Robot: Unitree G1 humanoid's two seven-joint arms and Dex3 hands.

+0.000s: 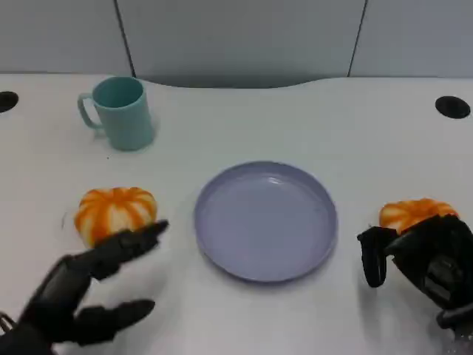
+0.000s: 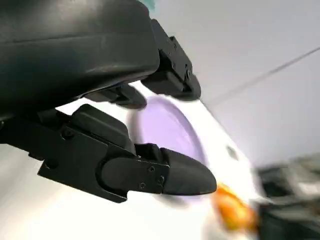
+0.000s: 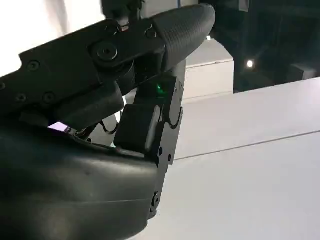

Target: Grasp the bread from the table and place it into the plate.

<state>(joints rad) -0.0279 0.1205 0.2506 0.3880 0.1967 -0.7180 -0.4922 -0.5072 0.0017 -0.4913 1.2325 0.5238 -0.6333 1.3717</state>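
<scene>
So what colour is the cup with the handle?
Teal plastic mug, clearest in the head view.

You have bare table [image 1: 355,126] between the plate [image 1: 266,220] at the middle and each orange bread: the left bread [image 1: 116,211] lies near the left edge, the right bread [image 1: 411,213] near the right edge (partly behind the right hand [image 1: 425,259]). The teal mug [image 1: 120,112] stands toward the far left corner, well apart from the left bread. Your left hand [image 1: 89,292] sits just in front of the left bread, fingers spread.
</scene>
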